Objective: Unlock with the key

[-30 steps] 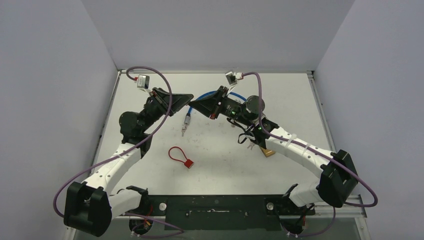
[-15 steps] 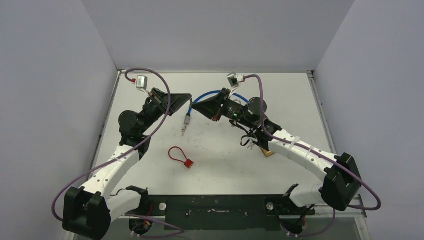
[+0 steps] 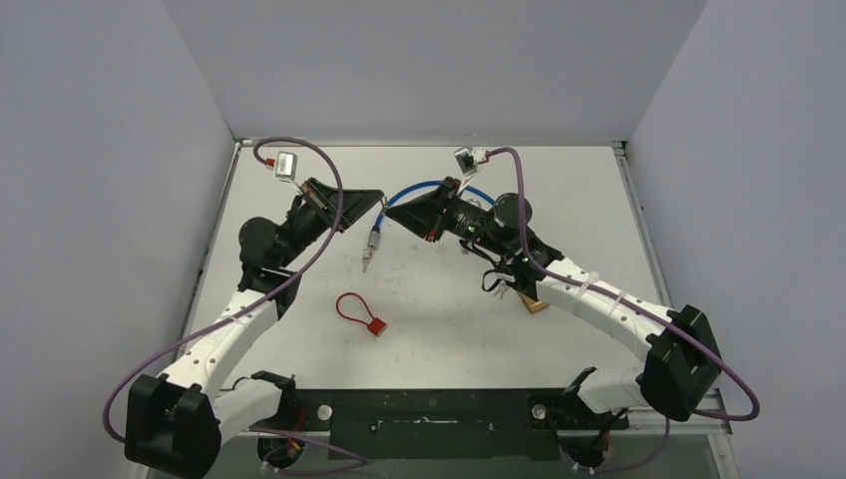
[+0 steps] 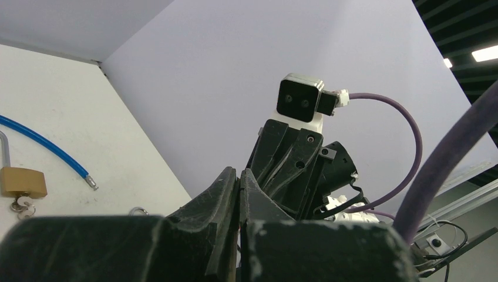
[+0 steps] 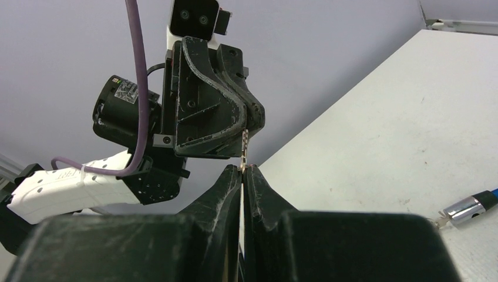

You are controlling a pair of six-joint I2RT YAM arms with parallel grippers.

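Left gripper [image 3: 380,197] just closed, arms barely moved. Top: both my arms are raised with elbows bent, tip to tip with the right gripper [image 3: 390,212] over the table's [image 3: 599,200] far middle. Padlock [image 3: 537,304] is by my right forearm. Left wrist: fingers pressed together. Right wrist: both grippers pinch the key [image 5: 244,147], one end each.

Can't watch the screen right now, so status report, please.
Right tool shut on key; left tool shut on its other end, mid-air. Padlock lying on table, untouched. Nothing in the way.
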